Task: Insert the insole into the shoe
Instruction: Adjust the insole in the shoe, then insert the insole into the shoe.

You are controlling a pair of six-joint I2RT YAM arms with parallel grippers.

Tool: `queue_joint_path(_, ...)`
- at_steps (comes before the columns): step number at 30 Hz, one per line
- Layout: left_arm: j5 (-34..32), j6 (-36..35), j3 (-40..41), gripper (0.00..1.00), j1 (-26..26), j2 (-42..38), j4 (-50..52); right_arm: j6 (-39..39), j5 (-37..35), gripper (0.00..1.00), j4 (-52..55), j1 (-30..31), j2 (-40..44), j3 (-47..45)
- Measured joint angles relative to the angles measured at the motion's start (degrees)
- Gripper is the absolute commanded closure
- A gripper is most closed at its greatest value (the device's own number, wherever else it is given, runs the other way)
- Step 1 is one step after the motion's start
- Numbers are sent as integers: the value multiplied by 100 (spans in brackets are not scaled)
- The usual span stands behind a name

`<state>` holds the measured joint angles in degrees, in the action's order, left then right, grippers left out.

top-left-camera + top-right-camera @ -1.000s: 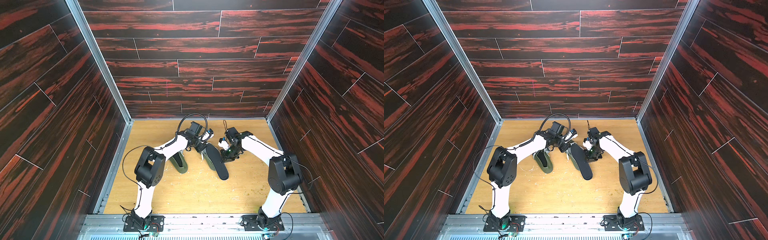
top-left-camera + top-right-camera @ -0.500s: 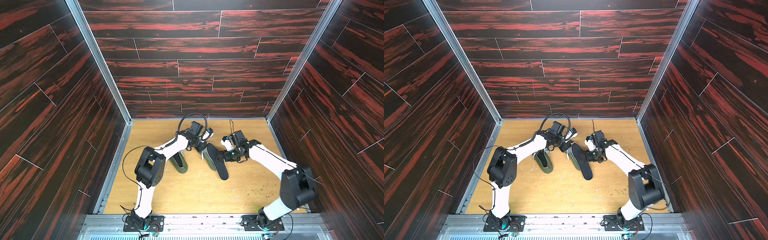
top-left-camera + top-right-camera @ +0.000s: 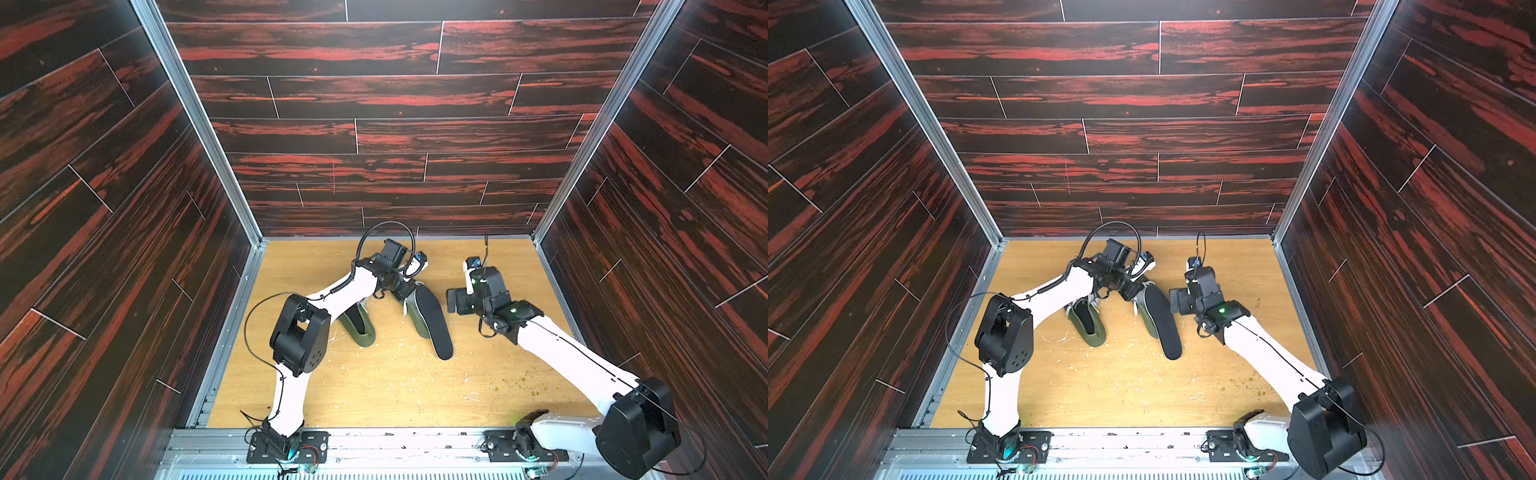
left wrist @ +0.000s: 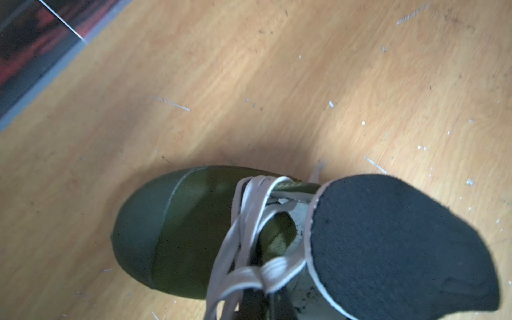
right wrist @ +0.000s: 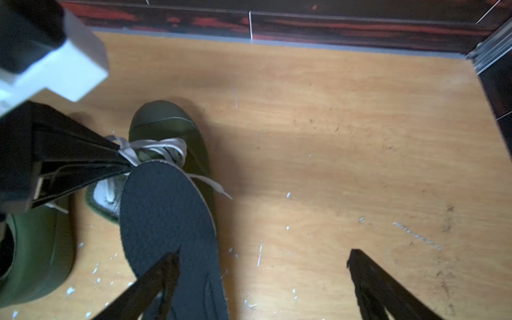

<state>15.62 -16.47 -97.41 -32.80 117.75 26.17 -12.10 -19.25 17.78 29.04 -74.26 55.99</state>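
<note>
The flecked table (image 3: pixel 374 395) bears a green shoe (image 3: pixel 365 334) and a second shoe (image 3: pixel 415 320) under a black insole (image 3: pixel 432 324).

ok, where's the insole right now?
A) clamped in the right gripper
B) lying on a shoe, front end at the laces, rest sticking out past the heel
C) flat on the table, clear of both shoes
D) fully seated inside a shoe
B: the insole lies on the shoe, front end by the laces, tail overhanging the heel. The right gripper stands wide open, and the left gripper pinches the laces.
</note>
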Motion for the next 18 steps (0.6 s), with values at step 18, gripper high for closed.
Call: queue_joint_path(18, 61, 39, -367, 100, 0, 127, 341, 234, 2216, 2, -695, -7, -400, -1003)
